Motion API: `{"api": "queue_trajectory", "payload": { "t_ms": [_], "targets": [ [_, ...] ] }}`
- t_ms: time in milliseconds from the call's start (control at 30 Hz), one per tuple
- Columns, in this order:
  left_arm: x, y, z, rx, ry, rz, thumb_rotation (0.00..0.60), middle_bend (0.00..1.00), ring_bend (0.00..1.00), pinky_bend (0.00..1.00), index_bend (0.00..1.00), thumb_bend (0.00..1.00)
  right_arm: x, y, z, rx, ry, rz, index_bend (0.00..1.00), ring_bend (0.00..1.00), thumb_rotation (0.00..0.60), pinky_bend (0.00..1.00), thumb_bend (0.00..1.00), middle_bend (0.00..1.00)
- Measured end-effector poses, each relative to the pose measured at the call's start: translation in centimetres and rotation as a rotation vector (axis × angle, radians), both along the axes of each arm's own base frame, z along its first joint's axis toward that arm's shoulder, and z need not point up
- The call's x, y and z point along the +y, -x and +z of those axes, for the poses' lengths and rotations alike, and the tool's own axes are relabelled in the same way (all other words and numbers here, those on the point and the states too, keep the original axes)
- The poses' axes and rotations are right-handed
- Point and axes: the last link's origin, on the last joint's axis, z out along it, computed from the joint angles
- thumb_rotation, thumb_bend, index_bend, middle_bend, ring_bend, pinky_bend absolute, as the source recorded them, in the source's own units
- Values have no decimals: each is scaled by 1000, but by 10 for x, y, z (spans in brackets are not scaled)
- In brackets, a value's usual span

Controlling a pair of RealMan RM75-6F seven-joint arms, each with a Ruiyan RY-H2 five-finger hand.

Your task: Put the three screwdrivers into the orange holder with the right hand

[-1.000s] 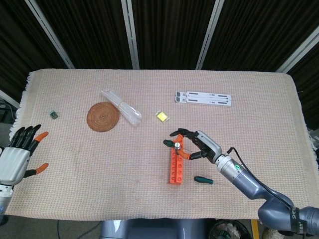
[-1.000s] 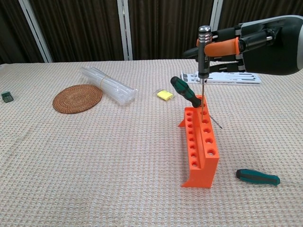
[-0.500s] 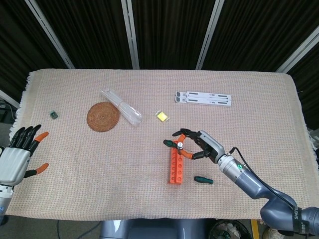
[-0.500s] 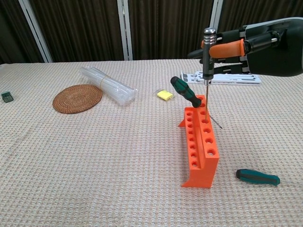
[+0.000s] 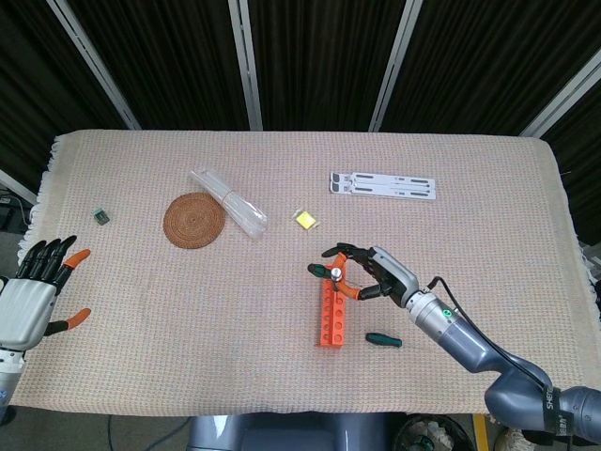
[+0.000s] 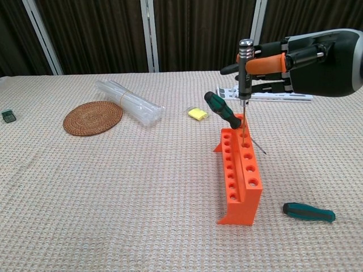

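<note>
The orange holder (image 6: 241, 175) (image 5: 331, 315) stands on the cloth, its rows of holes facing up. A green-handled screwdriver (image 6: 222, 110) (image 5: 317, 271) leans in its far end. My right hand (image 6: 306, 62) (image 5: 376, 274) pinches a slim silver-capped screwdriver (image 6: 245, 71) (image 5: 335, 274) upright, with its thin shaft reaching down to a far hole of the holder. Another green-handled screwdriver (image 6: 309, 212) (image 5: 383, 340) lies flat on the cloth to the right of the holder. My left hand (image 5: 33, 291) is held open over the table's left edge.
A round wicker coaster (image 5: 194, 219) and a clear plastic tube bundle (image 5: 228, 202) lie at the back left. A small yellow piece (image 5: 305, 220) sits behind the holder, a white flat strip (image 5: 383, 185) further back right, and a small dark item (image 5: 100, 217) far left.
The held screwdriver drifted slightly right, then came back left and a little lower over the holder's far holes. Nothing else moved.
</note>
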Motion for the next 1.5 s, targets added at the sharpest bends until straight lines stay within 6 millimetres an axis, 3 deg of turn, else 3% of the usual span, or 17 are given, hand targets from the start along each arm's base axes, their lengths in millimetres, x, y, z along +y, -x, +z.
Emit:
{"api": "queue_trajectory", "payload": {
  "t_ms": [433, 1500],
  "targets": [
    [1, 1, -1, -3, 2, 0, 600, 0, 0, 0, 149, 143, 3, 11, -14, 8, 20, -2, 622, 0, 600, 0, 461, 216],
    [-3, 4, 3, -7, -6, -3, 600, 0, 0, 0, 149, 142, 14, 26, -41, 105, 120, 73, 406, 0, 600, 0, 351, 170]
  ]
}}
